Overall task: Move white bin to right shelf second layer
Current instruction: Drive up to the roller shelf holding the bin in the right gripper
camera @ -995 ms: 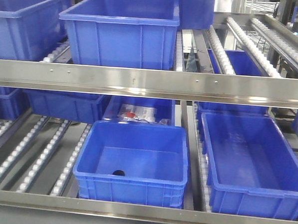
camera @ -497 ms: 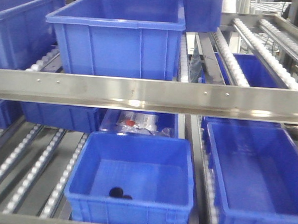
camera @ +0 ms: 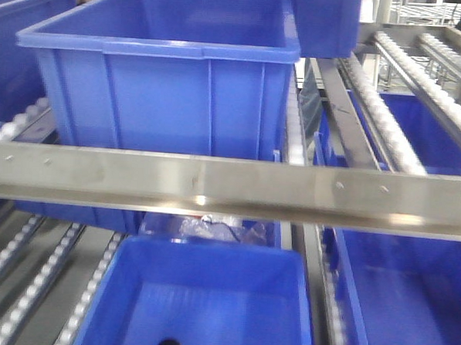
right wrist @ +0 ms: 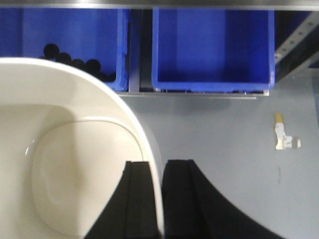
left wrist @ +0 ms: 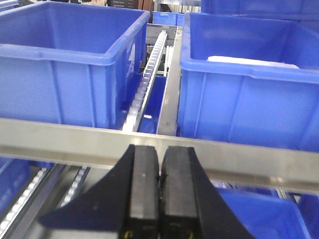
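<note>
Front view is crowded: the big blue crate (camera: 162, 72) on the upper tier fills much of the upper frame, its left neighbour cut off at the edge, and the steel front rail (camera: 229, 189) slices across, hiding only a strip of the tier below — much of the inside of a lower blue crate (camera: 197, 298) shows, with a dark round blob at its bottom that can't be made out. Neither arm shows here. On the right wrist camera, the white bin (right wrist: 65, 154) spills off the left and bottom edges; it is glossy, cream, smooth-walled, with a rounded base. The right gripper (right wrist: 157, 199) is clamped on its rim, one finger inside, one outside, above grey floor. The left gripper (left wrist: 160, 194) is pressed closed on nothing, pads touching — hanging before a steel rail (left wrist: 249, 162).
</note>
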`<action>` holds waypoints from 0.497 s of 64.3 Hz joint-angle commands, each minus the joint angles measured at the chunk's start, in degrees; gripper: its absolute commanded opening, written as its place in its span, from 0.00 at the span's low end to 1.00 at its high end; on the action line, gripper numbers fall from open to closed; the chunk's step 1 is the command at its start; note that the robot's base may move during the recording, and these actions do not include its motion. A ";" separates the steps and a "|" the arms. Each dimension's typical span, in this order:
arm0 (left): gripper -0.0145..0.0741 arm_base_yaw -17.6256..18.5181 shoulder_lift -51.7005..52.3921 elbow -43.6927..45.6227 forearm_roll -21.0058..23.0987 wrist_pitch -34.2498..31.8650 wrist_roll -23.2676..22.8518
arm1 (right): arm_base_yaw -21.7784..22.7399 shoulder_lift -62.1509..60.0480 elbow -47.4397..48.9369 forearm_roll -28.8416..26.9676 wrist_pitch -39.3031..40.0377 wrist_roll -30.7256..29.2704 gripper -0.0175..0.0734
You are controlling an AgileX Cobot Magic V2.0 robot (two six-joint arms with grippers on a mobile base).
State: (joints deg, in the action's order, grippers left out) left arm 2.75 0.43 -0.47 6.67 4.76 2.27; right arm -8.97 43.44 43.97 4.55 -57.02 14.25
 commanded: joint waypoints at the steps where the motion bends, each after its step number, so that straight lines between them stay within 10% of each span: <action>1: 0.26 0.19 1.02 -1.61 0.04 -4.76 -0.30 | 0.33 -0.11 1.69 0.30 3.50 -0.20 0.26; 32: 0.26 0.19 1.02 -1.61 -0.11 -4.76 -0.30 | 0.33 -0.11 1.69 0.30 3.50 -0.20 0.26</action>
State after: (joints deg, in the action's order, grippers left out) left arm 2.75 0.43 -0.47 6.63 4.76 2.27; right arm -8.97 43.44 43.97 4.55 -57.02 14.25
